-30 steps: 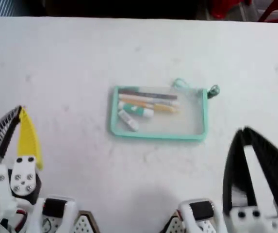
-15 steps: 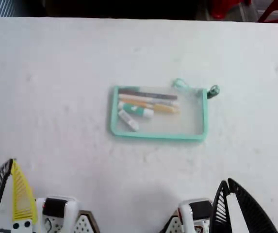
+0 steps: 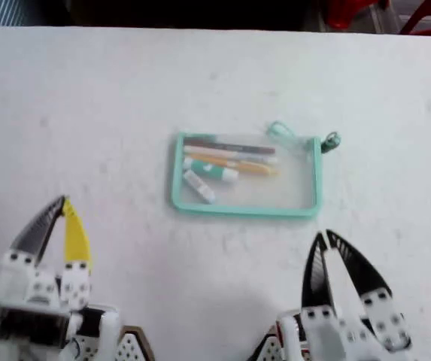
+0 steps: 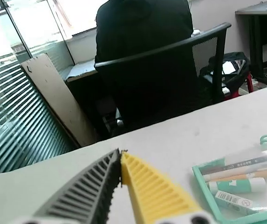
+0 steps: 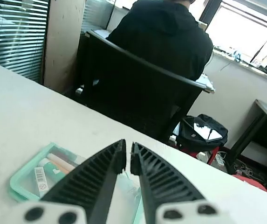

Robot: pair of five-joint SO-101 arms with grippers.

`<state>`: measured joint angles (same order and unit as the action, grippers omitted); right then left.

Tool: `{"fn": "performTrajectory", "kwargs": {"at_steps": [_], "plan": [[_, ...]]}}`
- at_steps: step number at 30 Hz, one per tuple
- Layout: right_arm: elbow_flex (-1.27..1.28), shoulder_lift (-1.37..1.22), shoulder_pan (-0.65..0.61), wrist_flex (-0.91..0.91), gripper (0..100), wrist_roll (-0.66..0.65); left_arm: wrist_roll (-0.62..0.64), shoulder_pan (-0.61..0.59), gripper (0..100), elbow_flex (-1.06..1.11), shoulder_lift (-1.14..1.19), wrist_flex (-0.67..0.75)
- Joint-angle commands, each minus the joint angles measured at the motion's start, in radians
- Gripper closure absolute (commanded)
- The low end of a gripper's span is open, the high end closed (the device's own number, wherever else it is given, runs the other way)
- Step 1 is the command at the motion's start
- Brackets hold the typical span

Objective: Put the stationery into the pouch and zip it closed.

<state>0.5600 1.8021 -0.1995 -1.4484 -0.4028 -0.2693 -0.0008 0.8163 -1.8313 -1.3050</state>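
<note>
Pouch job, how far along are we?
Done: the stationery lies inside the pouch, and the zipper pull sits at its end corner, so it looks zipped. In hand: nothing; the left gripper and right gripper are shut, empty, apart from the pouch. Remaining: probably nothing.
</note>
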Motion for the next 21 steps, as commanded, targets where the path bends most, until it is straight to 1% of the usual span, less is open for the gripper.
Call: {"fn": "performTrajectory", "kwargs": {"at_steps": [1,4,7,17,19,21], "plan": [[0.221,0.001,0.004,0.147,98.0,-0.008,-0.003,-0.004,98,0.210,0.008,0.164],[0.436,0.001,0.004,0.285,98.0,-0.008,-0.002,-0.001,97,0.382,0.008,0.270],[0.611,0.001,0.004,0.403,98.0,-0.006,-0.002,-0.001,97,0.509,0.008,0.334],[1.019,0.001,0.004,0.684,98.1,-0.005,-0.002,-0.001,97,0.738,0.008,0.393],[1.083,0.001,0.005,0.708,98.1,0.048,-0.002,0.004,97,0.784,0.008,0.393],[1.132,-0.001,0.005,0.720,98.1,0.160,-0.002,-0.001,97,0.825,0.008,0.393]]}}
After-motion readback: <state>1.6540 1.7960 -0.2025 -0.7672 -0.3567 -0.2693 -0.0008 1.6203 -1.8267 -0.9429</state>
